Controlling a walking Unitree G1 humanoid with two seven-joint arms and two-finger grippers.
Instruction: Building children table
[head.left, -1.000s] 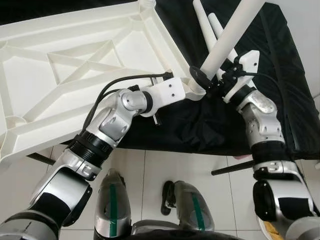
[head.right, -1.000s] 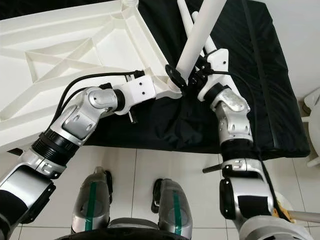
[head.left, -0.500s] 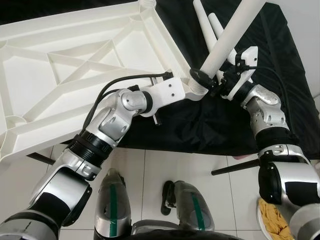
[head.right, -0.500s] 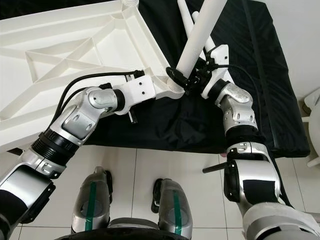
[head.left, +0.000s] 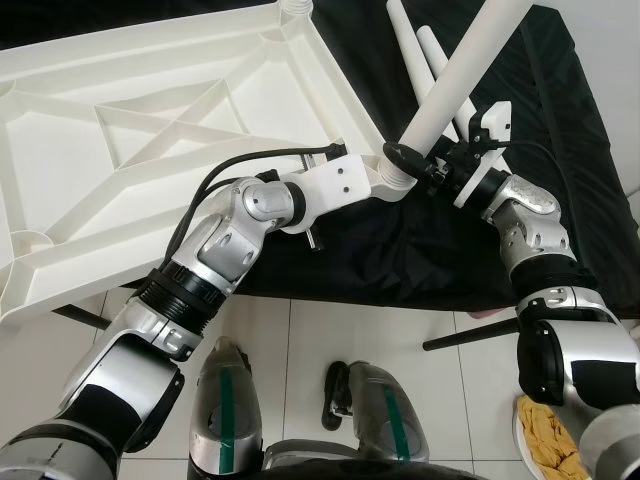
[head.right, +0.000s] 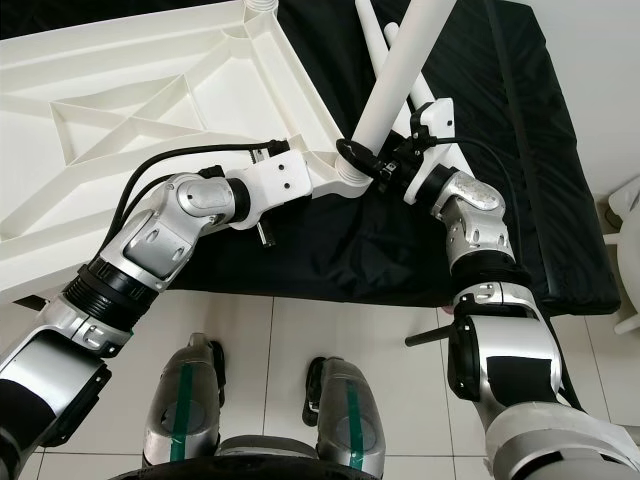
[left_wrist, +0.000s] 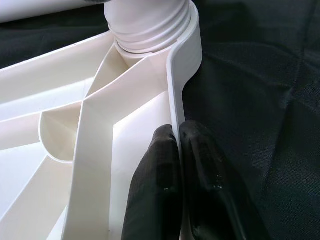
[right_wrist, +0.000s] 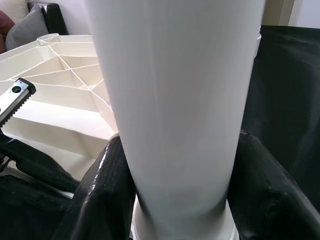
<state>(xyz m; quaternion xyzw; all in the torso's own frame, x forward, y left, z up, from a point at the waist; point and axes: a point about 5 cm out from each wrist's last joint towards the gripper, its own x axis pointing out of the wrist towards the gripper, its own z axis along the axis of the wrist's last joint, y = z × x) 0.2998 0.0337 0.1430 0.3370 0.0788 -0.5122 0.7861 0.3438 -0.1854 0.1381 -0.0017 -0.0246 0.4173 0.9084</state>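
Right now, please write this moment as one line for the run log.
left hand: clamped on tabletop rim | right hand: gripping table leg at corner socket | spare legs: on black cloth

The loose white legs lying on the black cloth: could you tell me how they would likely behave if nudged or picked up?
The spare legs look like smooth round tubes, so they would probably roll on the black cloth if pushed sideways. Being plain moulded plastic, they are likely stiff and light. The glossy surface may slip in a loose grip; the right claw clamps its leg from both sides.
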